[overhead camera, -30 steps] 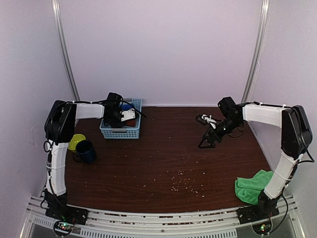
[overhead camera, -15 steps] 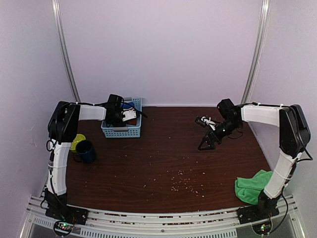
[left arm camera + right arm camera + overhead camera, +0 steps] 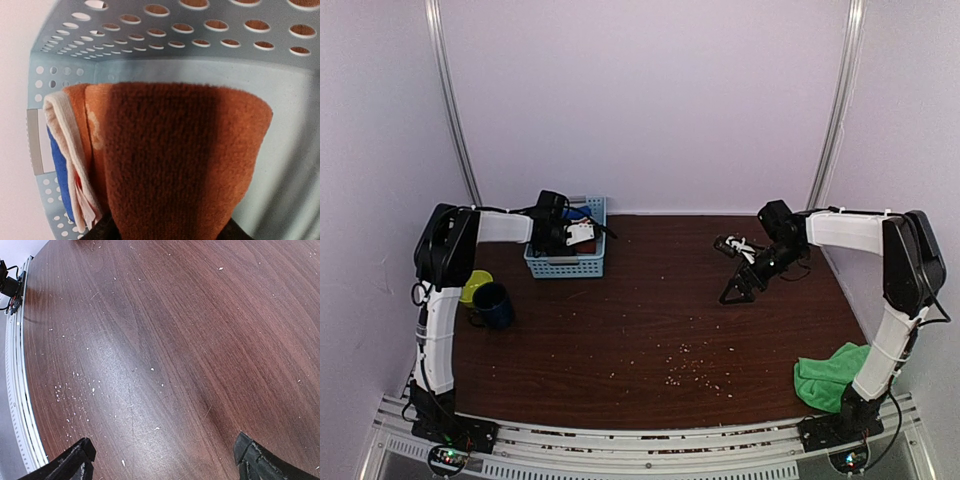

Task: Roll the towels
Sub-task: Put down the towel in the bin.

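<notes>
Two towels: rust towel inside the basket at the far left of the desk; green towel at the near right edge, well apart from it.
Rust towel, detail: rolled or folded into a thick bundle, rounded end toward the basket's perforated wall, resting on the basket floor.
Neighbours in the basket: white-and-orange cloth pressed against one side of the bundle, blue cloth tucked beyond that, against the side wall.
Green towel, detail: crumpled in a loose heap by the base of the right arm, partly hidden behind the arm's lower link.
Left hand: reaching down into the basket, dark fingertips barely showing at either side of the rust towel; pinching or merely flanking it, cannot tell.
Right hand: spread wide, holding nothing, hovering low over bare wood at the far right of the desk, pointed down toward the surface.
Beside the left arm: dark mug and yellow bowl, touching or nearly so, near the left edge.
Desk surface: dark brown wood grain, pale crumbs scattered around the middle and near side.
</notes>
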You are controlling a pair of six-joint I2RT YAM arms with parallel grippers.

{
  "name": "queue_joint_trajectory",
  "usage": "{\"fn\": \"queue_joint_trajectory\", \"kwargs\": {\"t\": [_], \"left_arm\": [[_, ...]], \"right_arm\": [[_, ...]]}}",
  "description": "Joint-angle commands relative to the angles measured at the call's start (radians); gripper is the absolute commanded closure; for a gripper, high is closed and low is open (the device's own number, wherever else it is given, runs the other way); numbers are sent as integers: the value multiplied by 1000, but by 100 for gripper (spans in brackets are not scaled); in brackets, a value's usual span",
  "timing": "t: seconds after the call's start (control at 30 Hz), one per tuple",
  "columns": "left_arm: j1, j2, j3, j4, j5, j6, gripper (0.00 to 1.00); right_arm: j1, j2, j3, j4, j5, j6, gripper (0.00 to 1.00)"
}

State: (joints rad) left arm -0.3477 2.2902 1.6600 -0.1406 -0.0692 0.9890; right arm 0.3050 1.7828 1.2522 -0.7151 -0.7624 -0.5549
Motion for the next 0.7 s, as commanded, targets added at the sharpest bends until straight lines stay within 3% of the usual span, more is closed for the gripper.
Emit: {"fn": "queue_joint_trajectory", "kwargs": {"t": [0.0,0.27,0.3,0.67], "left_arm": [[7,-69,-25,-24,22,-17,40],[7,-89,-44,-31,23,-19,30],[7,-99,-58,-30,26,-19,2],[7,-165,-98,-41,21,-26,2]], "right_arm": [[-7,10,24,-26,-9,-17,0],[-6,8,25,-34,-9,-19,0],[-8,16,32,-48,-19,-28,0],[-7,24,39,-68,-18,-39,0]]}}
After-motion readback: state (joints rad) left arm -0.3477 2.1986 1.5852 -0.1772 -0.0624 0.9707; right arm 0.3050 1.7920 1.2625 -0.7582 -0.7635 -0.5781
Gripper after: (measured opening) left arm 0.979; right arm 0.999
